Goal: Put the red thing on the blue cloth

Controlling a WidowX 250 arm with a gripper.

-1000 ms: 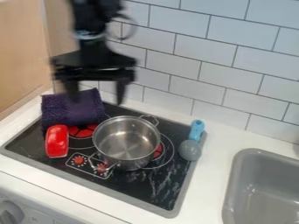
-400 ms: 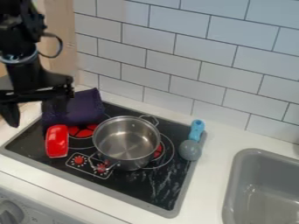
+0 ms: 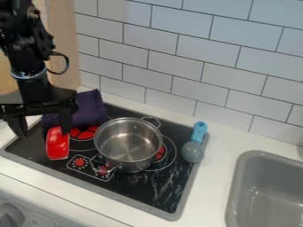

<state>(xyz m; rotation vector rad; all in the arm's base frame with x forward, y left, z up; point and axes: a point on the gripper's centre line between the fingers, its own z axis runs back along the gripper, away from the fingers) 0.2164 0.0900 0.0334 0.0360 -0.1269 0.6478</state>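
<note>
From where I stand it's bright in here, the light soft and even over the white tabletop (image 3: 219, 177) and tiled wall (image 3: 195, 66). I can't tell where it comes from. The metal pot (image 3: 128, 144) catches small pale glints, and whitish streaks mark the glossy black stovetop (image 3: 151, 188). The purple cloth (image 3: 89, 108) sits dark, and the black arm (image 3: 33, 88) swallows most of its detail.
</note>
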